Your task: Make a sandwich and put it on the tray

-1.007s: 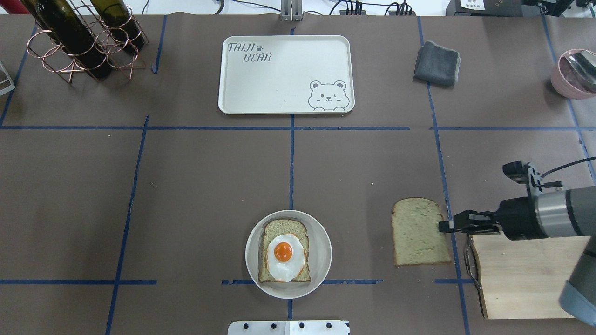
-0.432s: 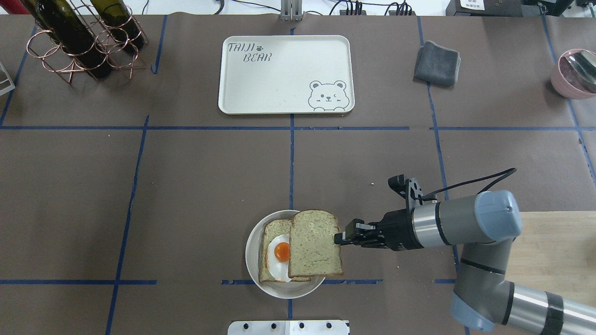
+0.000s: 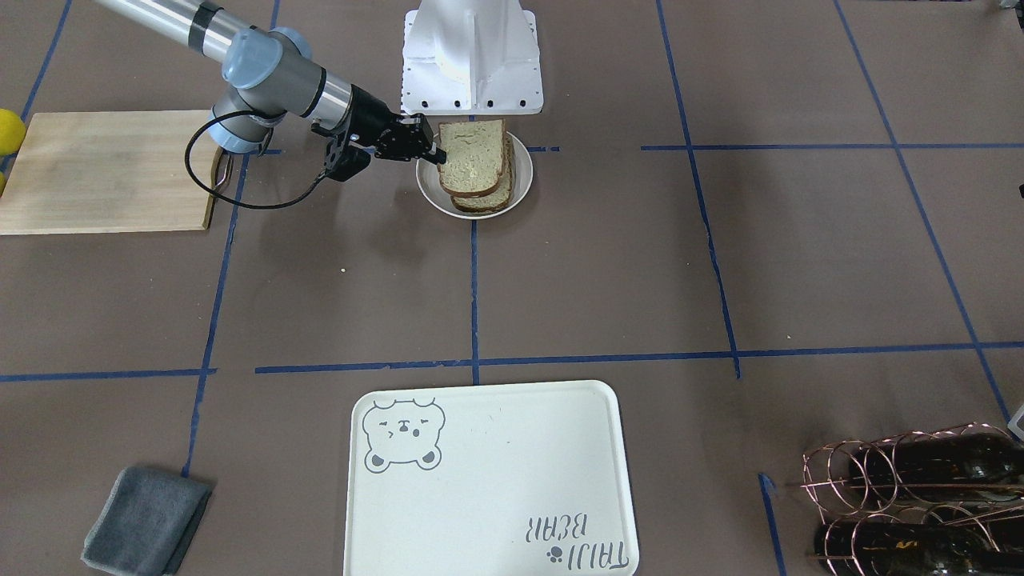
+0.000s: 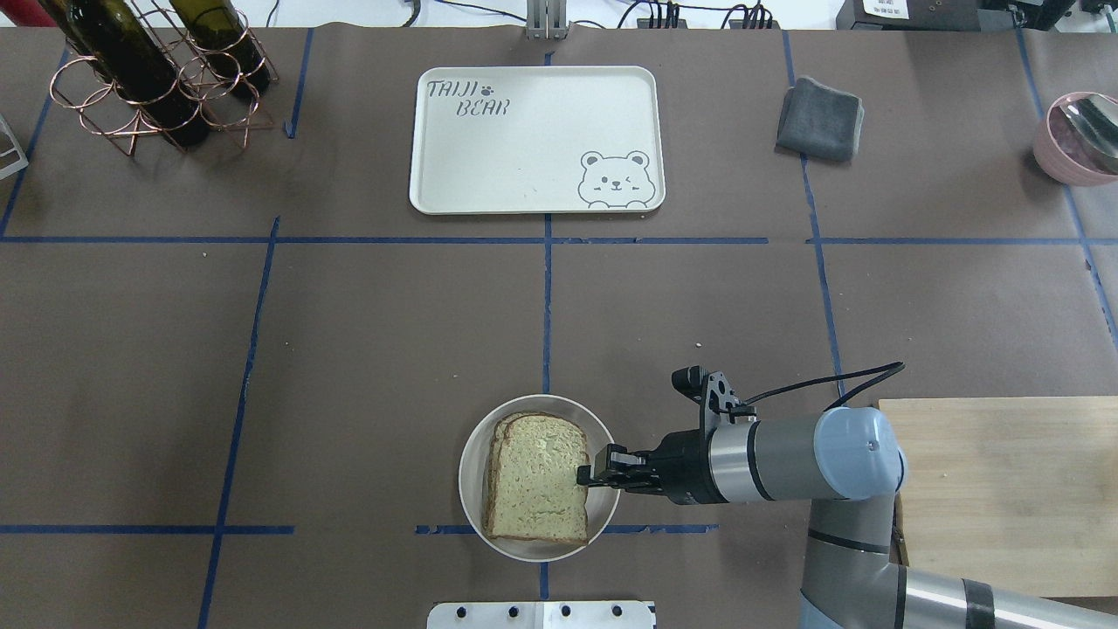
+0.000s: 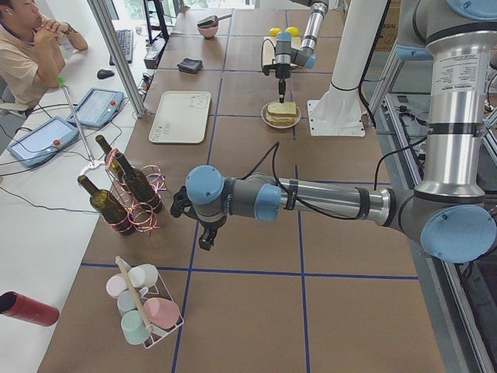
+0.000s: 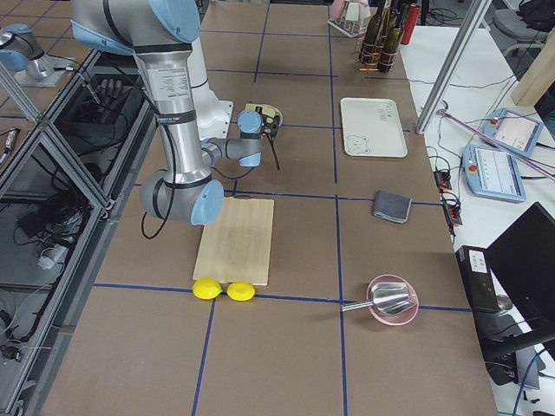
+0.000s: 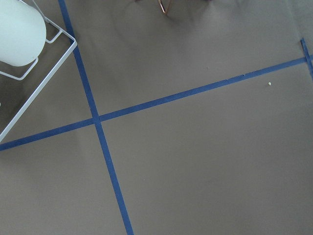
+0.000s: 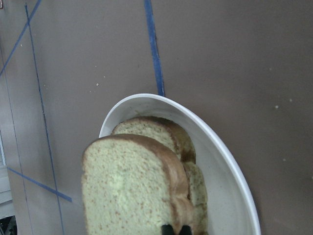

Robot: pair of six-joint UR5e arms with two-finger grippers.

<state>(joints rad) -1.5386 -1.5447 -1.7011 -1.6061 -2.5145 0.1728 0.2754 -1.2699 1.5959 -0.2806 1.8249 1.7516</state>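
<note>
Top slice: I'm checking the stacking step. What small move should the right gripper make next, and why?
Probably open the right gripper and release: the top slice, pinched at its edge, is lined up over the lower slice on the plate.

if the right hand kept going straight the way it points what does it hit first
The right hand grips the tan top bread slice, so it would push that first, toward the far rim of the round white plate; height is unclear.
</note>
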